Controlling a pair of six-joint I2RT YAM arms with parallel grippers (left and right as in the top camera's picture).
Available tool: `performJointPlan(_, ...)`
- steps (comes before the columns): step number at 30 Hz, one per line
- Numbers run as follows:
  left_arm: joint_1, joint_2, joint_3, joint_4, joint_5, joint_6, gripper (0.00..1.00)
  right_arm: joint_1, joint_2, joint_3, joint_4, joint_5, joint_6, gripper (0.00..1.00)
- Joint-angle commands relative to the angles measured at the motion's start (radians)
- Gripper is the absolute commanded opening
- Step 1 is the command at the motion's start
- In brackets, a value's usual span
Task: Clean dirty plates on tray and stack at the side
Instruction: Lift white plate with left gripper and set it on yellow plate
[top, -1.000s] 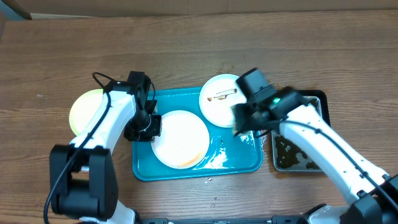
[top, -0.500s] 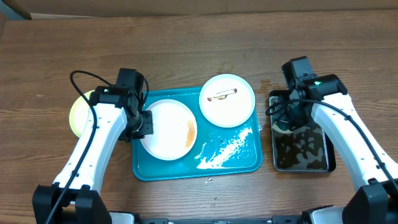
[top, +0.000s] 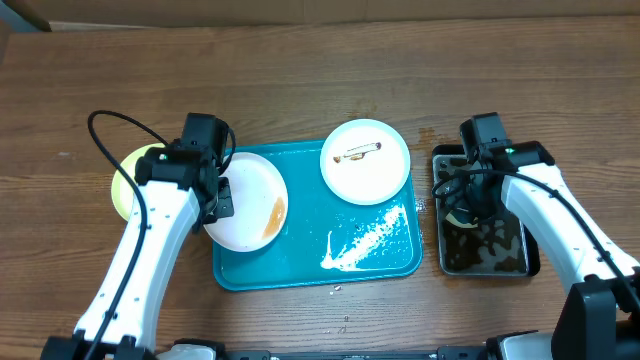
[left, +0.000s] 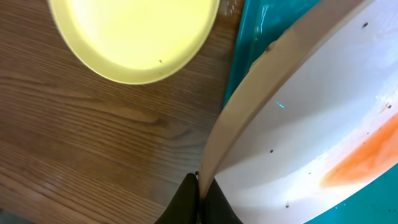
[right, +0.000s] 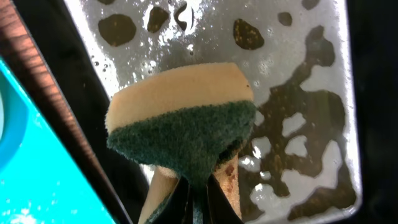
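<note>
Turquoise tray holds one plate; left end effector clamps another plate, right clamps sponge.

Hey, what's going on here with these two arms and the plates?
The robot is washing plates. Its left gripper pinches the rim of a white plate with an orange smear, holding it half over the left edge of the turquoise tray, beside a yellow plate on the table. The right gripper holds a sponge over the black tray of murky water. A second white plate, smeared brown, sits at the turquoise tray's back right, with glare nearby.
</note>
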Motion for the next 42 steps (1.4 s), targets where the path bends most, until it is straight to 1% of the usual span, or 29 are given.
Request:
performJointPlan(1, -0.053, -0.055, -0.002, 0.003, -0.126, -0.059, 0.04, -0.004, -0.004, -0.042, 0.043, 0.011, -0.005, 0.04)
performJointPlan(8, -0.184, -0.065, -0.002, 0.003, -0.271, -0.121, 0.04, -0.004, -0.004, -0.138, 0.174, 0.006, -0.005, 0.04)
performJointPlan(14, -0.301, -0.065, -0.002, 0.001, -0.428, -0.171, 0.04, -0.003, -0.004, -0.201, 0.235, -0.054, -0.006, 0.04)
performJointPlan(18, -0.385, -0.065, -0.002, 0.008, -0.545, -0.171, 0.04, -0.003, -0.004, -0.228, 0.264, -0.066, -0.005, 0.04)
performJointPlan(21, -0.461, -0.065, -0.002, 0.009, -0.627, -0.171, 0.04, -0.003, -0.004, -0.236, 0.268, -0.065, 0.027, 0.04)
performJointPlan(27, -0.591, -0.064, -0.002, 0.011, -0.779, -0.170, 0.04, -0.003, -0.004, -0.236, 0.278, -0.089, 0.028, 0.04)
performJointPlan(31, -0.629, -0.064, -0.002, 0.011, -0.806, -0.169, 0.04, -0.004, -0.004, -0.236, 0.277, -0.092, 0.028, 0.04)
performJointPlan(42, -0.631, -0.064, -0.002, 0.011, -0.806, -0.169, 0.04, -0.003, -0.004, -0.236, 0.275, -0.092, 0.028, 0.04)
